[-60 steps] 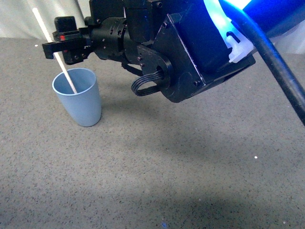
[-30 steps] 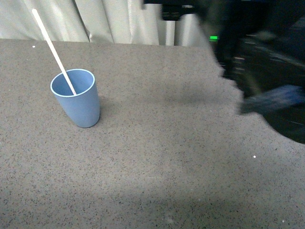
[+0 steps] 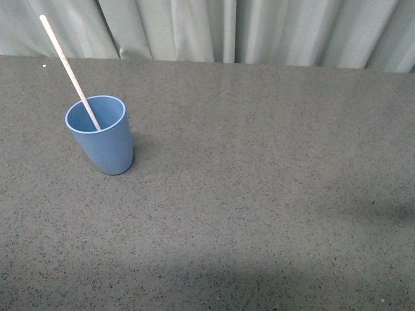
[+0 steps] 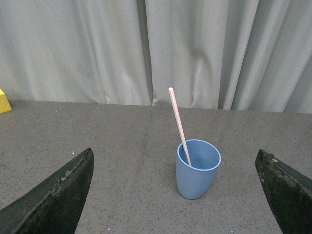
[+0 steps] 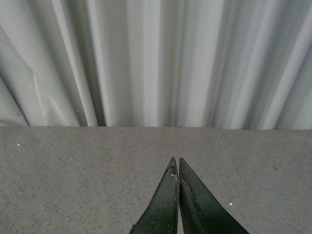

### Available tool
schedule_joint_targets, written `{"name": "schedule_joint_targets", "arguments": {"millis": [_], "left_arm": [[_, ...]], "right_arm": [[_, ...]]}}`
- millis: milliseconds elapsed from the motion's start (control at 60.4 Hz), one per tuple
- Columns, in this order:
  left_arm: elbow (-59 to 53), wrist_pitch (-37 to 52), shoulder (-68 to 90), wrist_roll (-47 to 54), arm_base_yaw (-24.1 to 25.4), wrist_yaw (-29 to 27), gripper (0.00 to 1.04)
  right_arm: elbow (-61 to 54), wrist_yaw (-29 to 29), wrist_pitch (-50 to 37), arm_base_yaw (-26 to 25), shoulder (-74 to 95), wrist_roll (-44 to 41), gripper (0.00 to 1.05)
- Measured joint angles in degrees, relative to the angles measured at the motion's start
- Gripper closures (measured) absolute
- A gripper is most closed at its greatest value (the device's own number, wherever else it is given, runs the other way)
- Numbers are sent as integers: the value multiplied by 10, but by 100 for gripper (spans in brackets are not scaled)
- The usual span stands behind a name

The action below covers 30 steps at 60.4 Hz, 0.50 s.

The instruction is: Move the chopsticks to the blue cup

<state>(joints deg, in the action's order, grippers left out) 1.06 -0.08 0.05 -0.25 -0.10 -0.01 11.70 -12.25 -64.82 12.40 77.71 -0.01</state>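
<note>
The middle and right of the grey speckled tabletop [image 3: 259, 214] lie bare in the front view, and that is the change. A second ago a black arm reached in from the right with its gripper up against the stick above the cup. Half a second ago it was a blur pulling off to the right, and now neither arm shows there at all. In the left wrist view the left gripper [image 4: 173, 153] is spread wide, one dark finger at each edge of the picture, with nothing between them and the cup well beyond the tips. The right gripper [image 5: 175, 163] has its tips pressed together on nothing and points at bare tabletop and curtain (well clear of the cup, going by what its camera sees). Farther back on the left stands the blue cup [image 3: 104, 146], upright. The chopstick [image 3: 68, 68] has its lower end down inside and leans on the rim, slanting up toward the far left, much as it leaned when the gripper was on it. So the release did not disturb it, and I judge the transfer done, since nothing holds the stick and it rests steadily. A small yellow block [image 4: 4, 101] sits at the far left edge of the left wrist view, and beyond it all hangs the pale pleated curtain [image 3: 259, 29].
</note>
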Motion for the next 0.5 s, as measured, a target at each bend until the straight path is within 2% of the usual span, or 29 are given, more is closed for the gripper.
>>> {"name": "schedule_joint_targets", "arguments": {"millis": [497], "left_arm": [[0,0,0,0,0,0,7]], "right_arm": [[-91,69,146,-70,-238,0,104]]}}
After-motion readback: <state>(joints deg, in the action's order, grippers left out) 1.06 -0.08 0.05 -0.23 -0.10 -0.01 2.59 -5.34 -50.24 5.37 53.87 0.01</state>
